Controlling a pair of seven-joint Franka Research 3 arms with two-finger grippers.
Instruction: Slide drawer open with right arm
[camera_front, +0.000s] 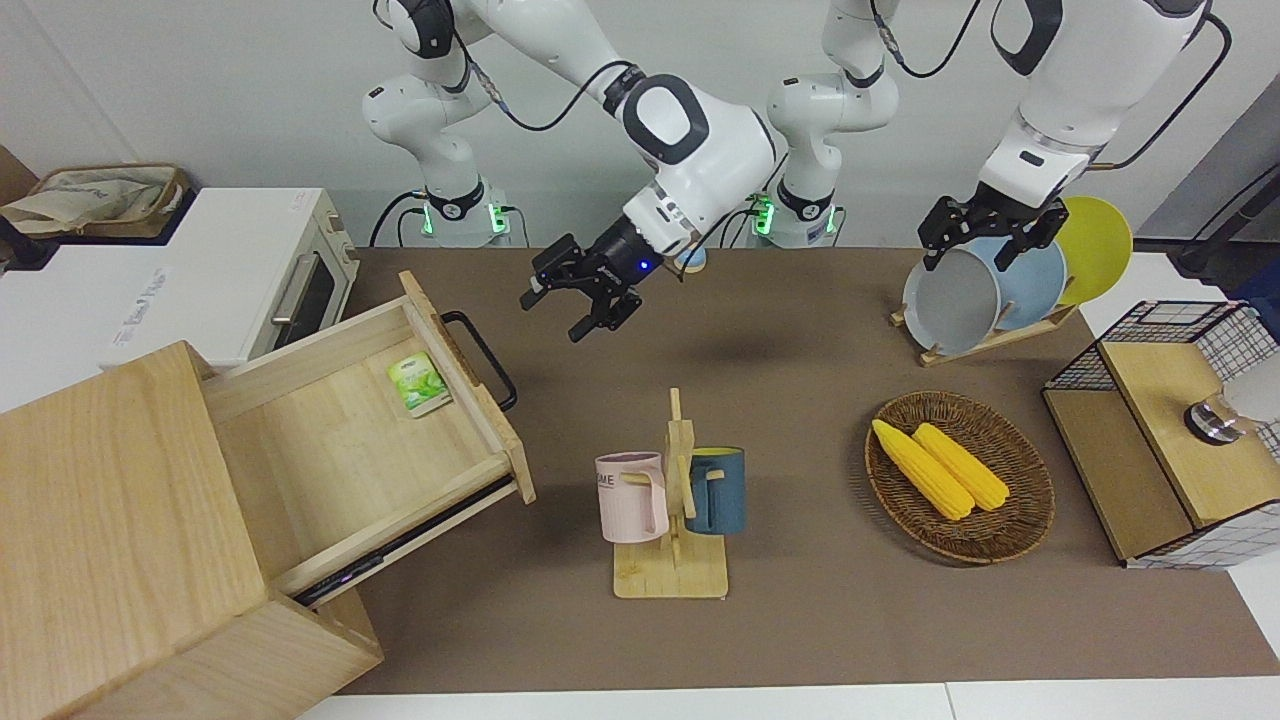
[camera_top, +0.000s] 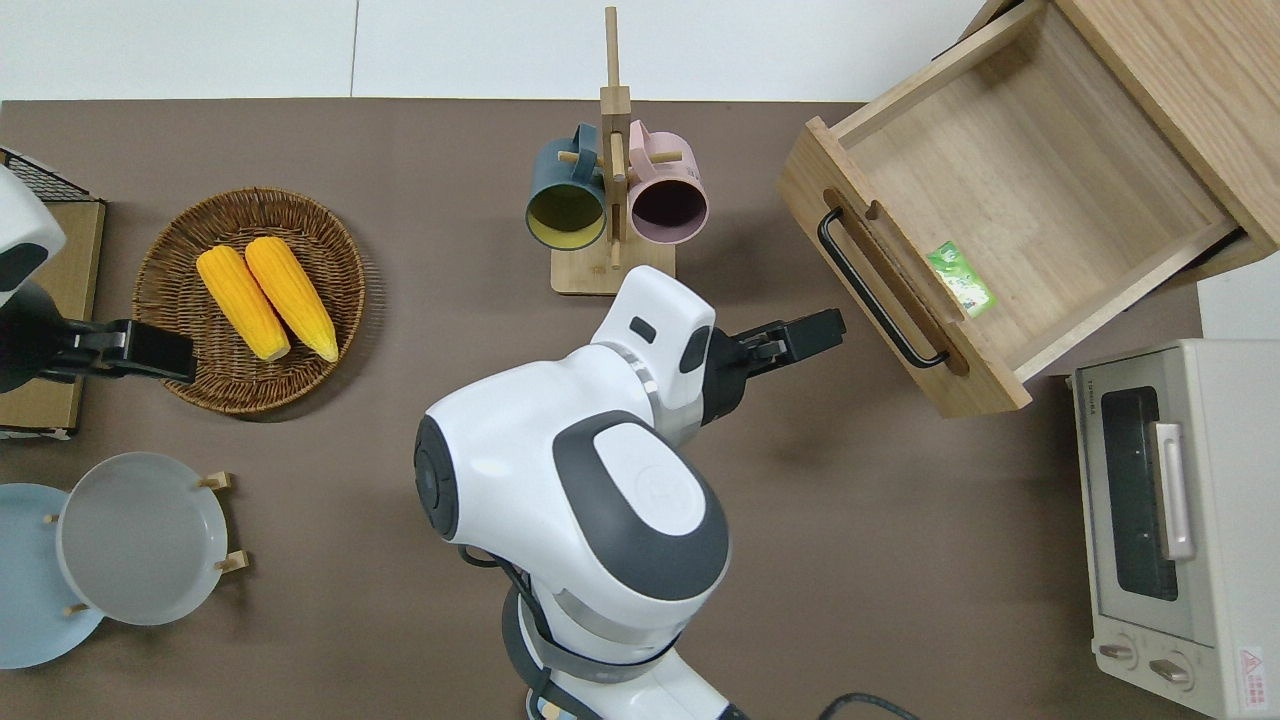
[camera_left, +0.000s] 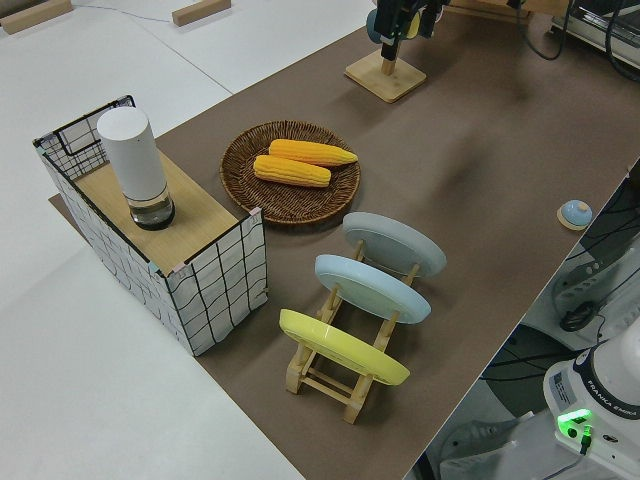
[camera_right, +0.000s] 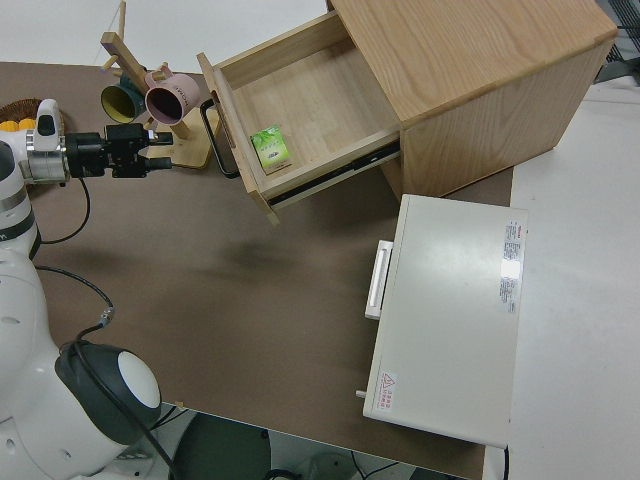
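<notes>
The drawer (camera_front: 350, 450) stands pulled far out of the big pale wooden cabinet (camera_front: 110, 520), with a green packet (camera_front: 417, 383) inside. Its black loop handle (camera_front: 482, 358) is free. The drawer also shows in the overhead view (camera_top: 1030, 170) and the right side view (camera_right: 300, 100). My right gripper (camera_front: 553, 318) is open and empty, up in the air. In the overhead view the right gripper (camera_top: 830, 335) is over the brown mat beside the handle (camera_top: 880, 290), apart from it. It also shows in the right side view (camera_right: 165, 155). My left arm is parked, its gripper (camera_front: 968, 262) open.
A white toaster oven (camera_front: 230, 270) stands beside the cabinet, nearer to the robots. A mug rack (camera_front: 670, 500) with two mugs stands mid-table. A basket with corn (camera_front: 960, 475), a plate rack (camera_front: 990, 290) and a wire-mesh cabinet (camera_front: 1170, 430) are toward the left arm's end.
</notes>
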